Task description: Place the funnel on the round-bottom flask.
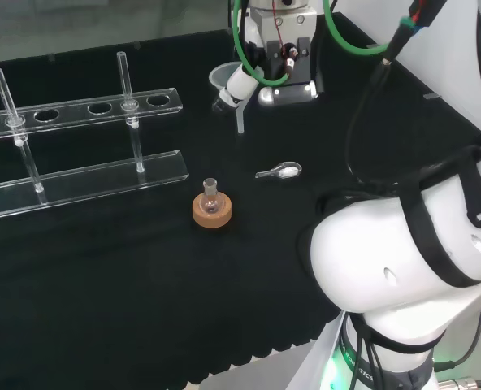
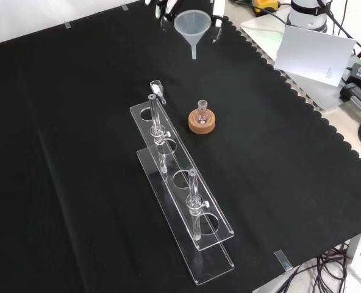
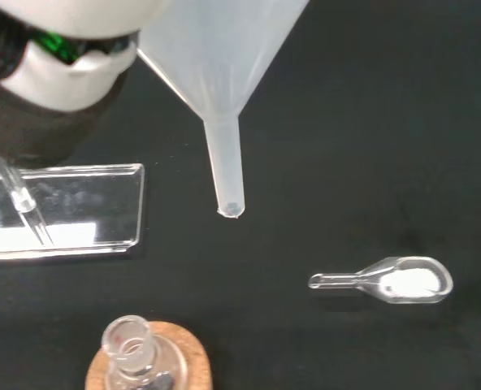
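Funnel (image 1: 224, 84) hangs pinched in the robot hand (image 1: 239, 83) at the head view's 12 o'clock, stem down, clear of the desk (image 1: 102, 276). Flask (image 1: 211, 197) sits upright in its cork ring (image 1: 212, 213) near centre, at the funnel's 6 o'clock, with a scoop (image 1: 279, 171) at the flask's 2 o'clock and a rack (image 1: 78, 146) at its 9 o'clock.

Front view: funnel (image 2: 191, 27) at 12 o'clock, well apart from the flask (image 2: 202, 111).

Wrist view: stem tip (image 3: 229, 207) is off the flask mouth (image 3: 127, 341). This looks like the carry step; next, the stem should line up over the neck, then lower in.
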